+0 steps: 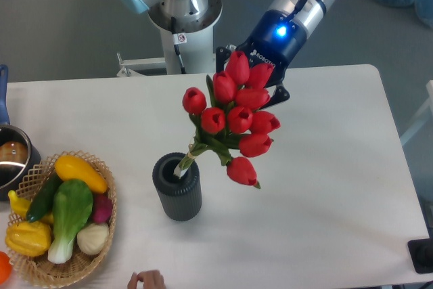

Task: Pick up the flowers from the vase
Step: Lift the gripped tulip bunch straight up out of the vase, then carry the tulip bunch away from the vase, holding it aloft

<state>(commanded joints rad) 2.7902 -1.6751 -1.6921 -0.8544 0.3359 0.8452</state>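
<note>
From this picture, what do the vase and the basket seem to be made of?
The vase: dark grey and matt with even vertical ribs, so likely plastic or rubber, though I cannot be sure. The basket: tan interlaced strands along the rim, so it looks like woven wicker.

The arm reaches in from the tabletop's far edge, its grey and light-blue links slanting down from the upper right toward the middle of that edge. The wrist ends in a dark blue gripper (252, 82) body with a lit blue light on its upper face, tilted down and to the left. Its black fingers (280, 93) point toward the table's centre; most of them are hidden from this camera, so how the jaws stand cannot be made out.
</note>
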